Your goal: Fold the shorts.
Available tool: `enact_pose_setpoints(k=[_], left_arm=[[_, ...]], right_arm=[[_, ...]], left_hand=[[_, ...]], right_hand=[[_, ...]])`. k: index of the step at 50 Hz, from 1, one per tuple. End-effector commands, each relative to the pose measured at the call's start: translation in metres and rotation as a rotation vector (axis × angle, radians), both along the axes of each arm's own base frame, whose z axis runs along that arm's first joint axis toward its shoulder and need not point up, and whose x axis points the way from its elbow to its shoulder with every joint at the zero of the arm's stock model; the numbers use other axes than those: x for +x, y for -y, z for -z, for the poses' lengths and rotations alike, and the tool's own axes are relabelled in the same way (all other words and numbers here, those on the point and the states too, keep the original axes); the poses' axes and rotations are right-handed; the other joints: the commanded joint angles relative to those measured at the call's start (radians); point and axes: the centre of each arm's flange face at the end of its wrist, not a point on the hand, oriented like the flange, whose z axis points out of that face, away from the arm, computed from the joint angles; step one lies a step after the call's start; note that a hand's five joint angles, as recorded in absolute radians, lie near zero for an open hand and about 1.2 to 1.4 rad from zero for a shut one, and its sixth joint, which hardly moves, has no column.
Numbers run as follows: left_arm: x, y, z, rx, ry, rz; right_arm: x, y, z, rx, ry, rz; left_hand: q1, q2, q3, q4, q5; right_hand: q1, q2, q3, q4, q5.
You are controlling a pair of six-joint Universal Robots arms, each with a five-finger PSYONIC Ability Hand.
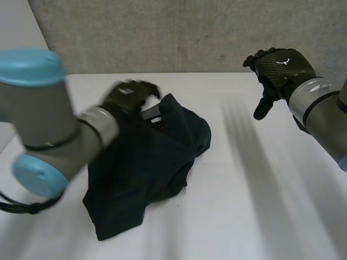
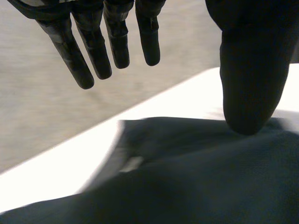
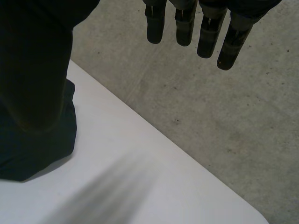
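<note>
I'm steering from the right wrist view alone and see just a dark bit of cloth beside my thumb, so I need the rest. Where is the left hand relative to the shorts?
Observer: The left hand is over the far end of the shorts, the end farthest from the robot.
Operator: Is it gripping the cloth?
Observer: No. In the left wrist view its fingers are straight and apart from the thumb, with nothing pinched between them.
Operator: How do the shorts lie?
Observer: As a rumpled dark heap on the table, not spread flat, toward the robot's left side.
</note>
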Motion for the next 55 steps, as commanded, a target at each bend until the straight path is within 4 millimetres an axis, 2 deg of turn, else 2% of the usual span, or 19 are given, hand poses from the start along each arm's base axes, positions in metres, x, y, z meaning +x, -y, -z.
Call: enact_pose_setpoints(k=[1,3,8,12,16,23,26,27,28,29,35,38,39,42,43,46,48,54,55], left_arm=[[0.058,0.056,-0.017,-0.072,-0.026,-0.202],[0.063,0.068,-0.014,-0.075,-0.025,-0.222],[0.076,0.109,0.02,-0.036,0.034,-0.267],[0.08,0.129,0.045,-0.02,0.083,-0.268],[0.074,0.138,0.068,0.013,0.104,-0.203],[0.07,0.138,0.086,0.096,0.125,-0.15],[0.071,0.139,0.098,0.143,0.153,-0.149],[0.071,0.139,0.098,0.144,0.161,-0.148],[0.072,0.141,0.099,0.14,0.188,-0.153],[0.074,0.143,0.096,0.13,0.199,-0.167],[0.097,0.166,0.064,-0.029,0.279,-0.438],[0.104,0.179,0.03,-0.183,0.267,-0.541],[0.102,0.179,0.004,-0.267,0.24,-0.545],[0.096,0.176,-0.03,-0.381,0.184,-0.534],[0.09,0.173,-0.051,-0.456,0.143,-0.515],[0.071,0.162,-0.078,-0.561,0.074,-0.459],[0.046,0.145,-0.097,-0.629,0.014,-0.385],[-0.026,0.092,-0.089,-0.598,-0.065,-0.139],[-0.047,0.074,-0.079,-0.564,-0.081,-0.058]], right_arm=[[0.003,-0.002,0.003,0.007,-0.003,-0.009],[0.003,-0.002,0.003,0.009,-0.004,-0.011],[0.004,-0.003,0.005,0.014,-0.006,-0.014],[0.004,-0.003,0.006,0.016,-0.008,-0.014],[0.004,-0.002,0.01,0.025,-0.012,-0.014],[0.005,0.0,0.014,0.025,-0.026,-0.016],[0.006,0.001,0.017,0.026,-0.041,-0.015],[0.006,0.001,0.018,0.028,-0.049,-0.016],[0.006,0.001,0.018,0.027,-0.051,-0.016],[0.006,0.001,0.018,0.026,-0.053,-0.017],[0.006,0.001,0.018,0.023,-0.053,-0.017],[0.006,0.002,0.018,0.02,-0.052,-0.017],[0.006,0.002,0.018,0.018,-0.051,-0.017],[0.006,0.002,0.018,0.018,-0.051,-0.017],[0.006,0.002,0.017,0.016,-0.05,-0.017],[0.006,0.002,0.017,0.015,-0.05,-0.015],[0.006,0.002,0.015,0.01,-0.048,-0.015],[0.005,0.002,0.01,-0.004,-0.042,-0.012],[0.005,0.003,0.009,-0.009,-0.039,-0.008]], left_hand=[[0.005,0.019,0.014,0.028,0.036],[0.005,0.019,0.014,0.028,0.036],[0.005,0.019,0.014,0.028,0.036],[-0.001,0.014,0.008,0.022,0.03],[0.002,0.017,0.011,0.025,0.033],[0.016,0.031,0.026,0.04,0.048],[0.294,0.309,0.304,0.317,0.326],[0.455,0.47,0.465,0.478,0.487],[0.806,0.82,0.815,0.829,0.837],[0.951,0.966,0.961,0.975,0.983],[0.973,0.988,0.983,0.996,1.005],[0.973,0.988,0.983,0.996,1.005],[0.973,0.988,0.983,0.996,1.005],[0.973,0.988,0.983,0.996,1.005],[0.973,0.988,0.983,0.996,1.005],[0.973,0.988,0.983,0.996,1.005],[0.973,0.988,0.983,0.996,1.005],[0.973,0.988,0.983,0.996,1.005],[0.973,0.988,0.983,0.996,1.005]], right_hand=[[0.002,-0.039,-0.01,-0.06,-0.059],[0.002,-0.039,-0.01,-0.06,-0.059],[0.002,-0.039,-0.01,-0.06,-0.059],[0.002,-0.039,-0.01,-0.06,-0.059],[0.002,-0.039,-0.01,-0.06,-0.059],[0.002,-0.039,-0.01,-0.06,-0.059],[0.002,-0.039,-0.01,-0.06,-0.059],[0.002,-0.039,-0.01,-0.06,-0.059],[0.002,-0.039,-0.01,-0.06,-0.059],[0.002,-0.039,-0.01,-0.06,-0.059],[0.002,-0.039,-0.01,-0.06,-0.059],[0.002,-0.039,-0.01,-0.06,-0.059],[0.002,-0.039,-0.01,-0.06,-0.059],[0.002,-0.039,-0.01,-0.06,-0.059],[0.002,-0.039,-0.01,-0.06,-0.059],[0.002,-0.039,-0.01,-0.06,-0.059],[0.002,-0.039,-0.01,-0.06,-0.059],[0.002,-0.039,-0.01,-0.06,-0.059],[0.002,-0.039,-0.01,-0.06,-0.059]])
